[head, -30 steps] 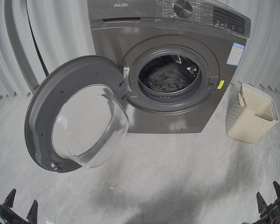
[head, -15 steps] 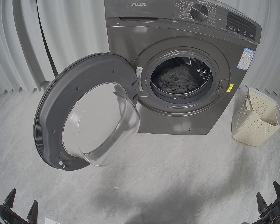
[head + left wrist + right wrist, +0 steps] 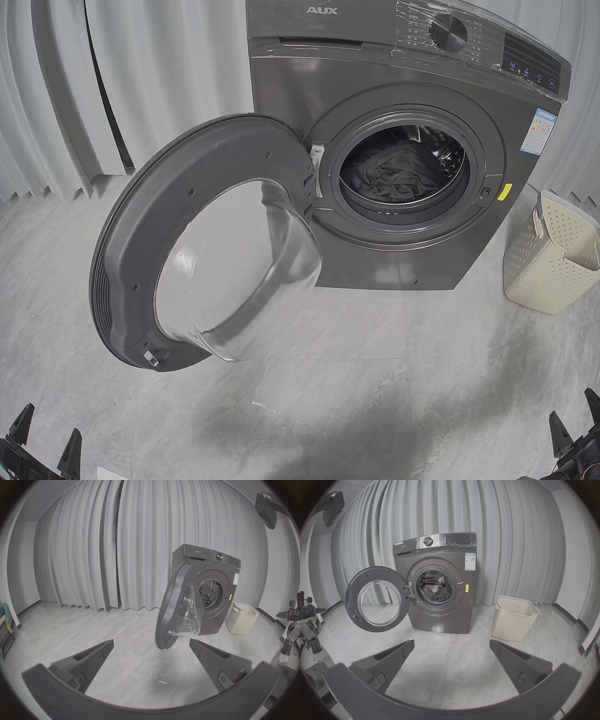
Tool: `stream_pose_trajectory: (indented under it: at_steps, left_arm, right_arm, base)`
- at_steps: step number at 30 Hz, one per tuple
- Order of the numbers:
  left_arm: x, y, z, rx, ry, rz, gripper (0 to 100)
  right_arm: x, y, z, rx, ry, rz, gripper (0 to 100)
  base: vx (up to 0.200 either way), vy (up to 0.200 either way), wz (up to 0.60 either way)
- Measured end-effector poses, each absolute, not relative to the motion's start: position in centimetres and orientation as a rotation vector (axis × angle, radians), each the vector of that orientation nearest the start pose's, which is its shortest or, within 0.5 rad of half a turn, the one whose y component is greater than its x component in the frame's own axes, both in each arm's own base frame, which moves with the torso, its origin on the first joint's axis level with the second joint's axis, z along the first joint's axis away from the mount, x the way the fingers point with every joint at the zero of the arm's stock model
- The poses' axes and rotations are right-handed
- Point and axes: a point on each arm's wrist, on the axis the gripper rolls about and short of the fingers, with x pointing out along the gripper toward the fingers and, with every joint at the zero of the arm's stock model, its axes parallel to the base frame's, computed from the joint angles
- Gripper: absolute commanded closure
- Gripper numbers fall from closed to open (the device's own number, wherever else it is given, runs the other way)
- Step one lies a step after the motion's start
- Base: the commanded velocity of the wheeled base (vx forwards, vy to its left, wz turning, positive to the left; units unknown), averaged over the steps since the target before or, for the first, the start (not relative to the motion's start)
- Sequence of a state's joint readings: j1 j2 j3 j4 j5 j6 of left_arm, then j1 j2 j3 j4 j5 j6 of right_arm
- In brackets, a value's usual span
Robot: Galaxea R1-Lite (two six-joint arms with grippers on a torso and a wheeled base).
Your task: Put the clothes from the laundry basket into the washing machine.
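Two black pincers, the left pincer (image 3: 49, 431) and the right pincer (image 3: 572, 415), are held low over the grey tiled floor (image 3: 375, 387), each with fingers spread apart and nothing between them. Dark crumpled clothes (image 3: 397, 172) are seen lying inside the drum of the grey front-loading washing machine (image 3: 387, 81), whose round glass-windowed door (image 3: 187, 187) is swung wide open. The cream perforated plastic laundry basket (image 3: 531, 269) is stood just beside the machine, near the floor's far edge; no garment is seen above its rim. Within the last second the whole head view has been shifted, so the camera, not the machine, is judged to have moved. Loading is judged finished or nearly so.
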State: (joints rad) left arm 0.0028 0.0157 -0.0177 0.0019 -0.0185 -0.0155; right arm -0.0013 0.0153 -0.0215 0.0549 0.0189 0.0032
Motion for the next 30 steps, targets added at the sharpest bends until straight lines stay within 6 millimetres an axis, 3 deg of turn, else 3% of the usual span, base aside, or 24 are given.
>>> stream_pose_trajectory:
  at_steps: [9,17,24,30]
  left_arm:
    - [-2.3,-0.1,8.3,-0.005,-0.018,-0.025,0]
    - [-2.8,-0.2,13.1,-0.043,-0.105,-0.101,0]
    - [0.3,-0.3,17.7,-0.060,-0.064,-0.184,0]
    - [5.3,-0.7,20.9,-0.071,0.015,-0.244,0]
  right_arm:
    - [-2.3,0.0,7.6,0.002,0.049,0.018,0]
    - [-2.3,0.0,7.6,0.004,0.049,0.017,0]
    - [-2.3,0.0,7.6,0.004,0.050,0.017,0]
    - [-2.3,0.0,7.6,0.004,0.050,0.017,0]
  base:
    - [0.000,0.000,0.00]
    - [0.000,0.000,0.00]
    - [0.000,0.000,0.00]
    - [0.000,0.000,0.00]
